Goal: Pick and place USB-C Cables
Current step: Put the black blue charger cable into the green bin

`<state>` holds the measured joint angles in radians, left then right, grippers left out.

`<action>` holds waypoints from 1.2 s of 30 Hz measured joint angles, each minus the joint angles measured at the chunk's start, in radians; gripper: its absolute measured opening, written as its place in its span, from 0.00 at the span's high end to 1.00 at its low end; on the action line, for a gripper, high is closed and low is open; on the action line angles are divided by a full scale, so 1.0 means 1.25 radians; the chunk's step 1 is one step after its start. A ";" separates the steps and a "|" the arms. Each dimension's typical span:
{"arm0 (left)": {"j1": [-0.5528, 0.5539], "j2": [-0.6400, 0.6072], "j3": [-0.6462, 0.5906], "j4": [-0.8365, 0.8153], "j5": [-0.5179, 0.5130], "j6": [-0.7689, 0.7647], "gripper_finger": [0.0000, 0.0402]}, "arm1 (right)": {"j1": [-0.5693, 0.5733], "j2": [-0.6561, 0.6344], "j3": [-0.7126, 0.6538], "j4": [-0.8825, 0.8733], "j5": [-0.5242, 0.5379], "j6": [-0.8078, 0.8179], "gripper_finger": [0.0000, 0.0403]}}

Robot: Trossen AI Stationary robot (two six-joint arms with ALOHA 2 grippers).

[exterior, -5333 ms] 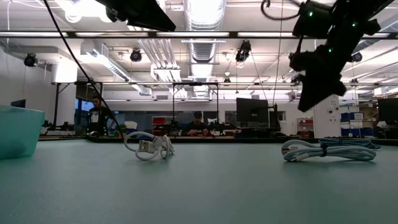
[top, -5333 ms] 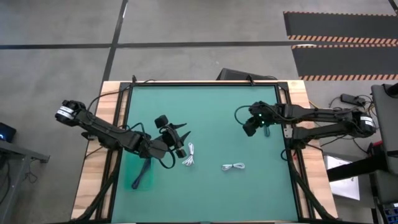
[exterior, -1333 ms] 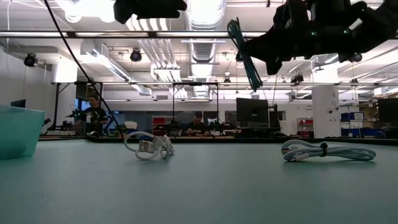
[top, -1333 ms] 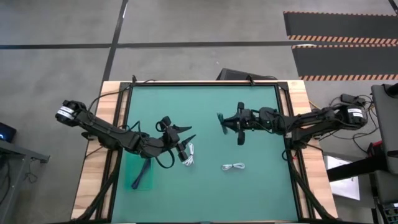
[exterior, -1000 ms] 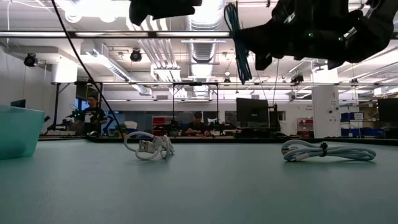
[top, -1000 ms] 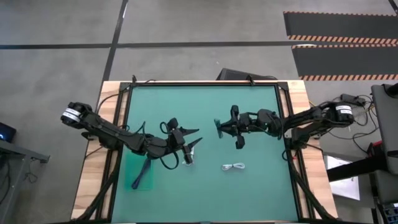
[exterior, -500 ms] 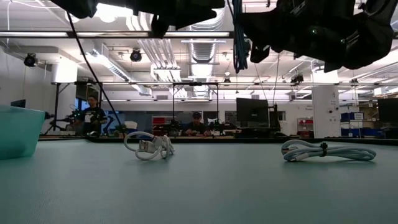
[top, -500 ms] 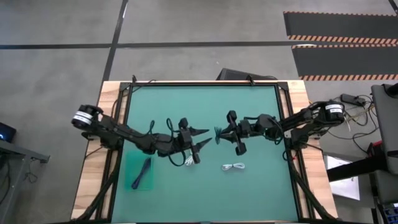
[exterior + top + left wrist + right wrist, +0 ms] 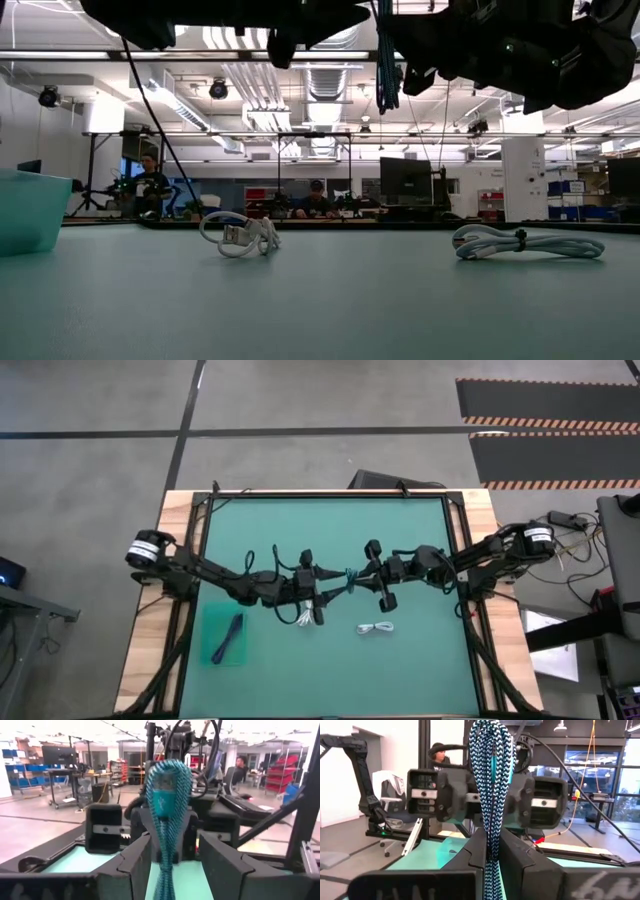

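I count two white USB-C cables on the counter (image 9: 420,520): one coiled bundle (image 9: 308,610) and one longer bundle (image 9: 376,628). One teal braided cable (image 9: 349,575) hangs between my two end effectors, left (image 9: 333,573) and right (image 9: 355,577). One teal bin (image 9: 30,210). One dark blue cable (image 9: 229,639).

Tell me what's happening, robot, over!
Right pincer shut on teal braided cable, mid-air. Left pincer open around same cable, opposite. Both white USB-C cables lying on table, untouched. Nothing in the way.
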<state>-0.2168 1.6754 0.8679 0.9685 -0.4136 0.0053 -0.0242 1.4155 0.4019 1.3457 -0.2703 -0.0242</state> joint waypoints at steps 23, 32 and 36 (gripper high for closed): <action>0.029 0.049 0.045 0.038 0.053 -0.001 0.63 | 0.000 0.000 0.005 -0.007 0.000 -0.012 0.95; 0.032 0.076 0.065 0.035 0.062 0.000 0.74 | 0.000 0.000 0.005 -0.010 -0.001 -0.011 0.95; 0.033 0.076 0.068 0.036 0.068 0.001 0.83 | 0.000 0.000 0.005 -0.008 -0.002 -0.011 0.95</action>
<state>-0.1757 1.7706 0.9527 1.0130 -0.3291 0.0068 -0.0242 1.4155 0.4076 1.3352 -0.2726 -0.0383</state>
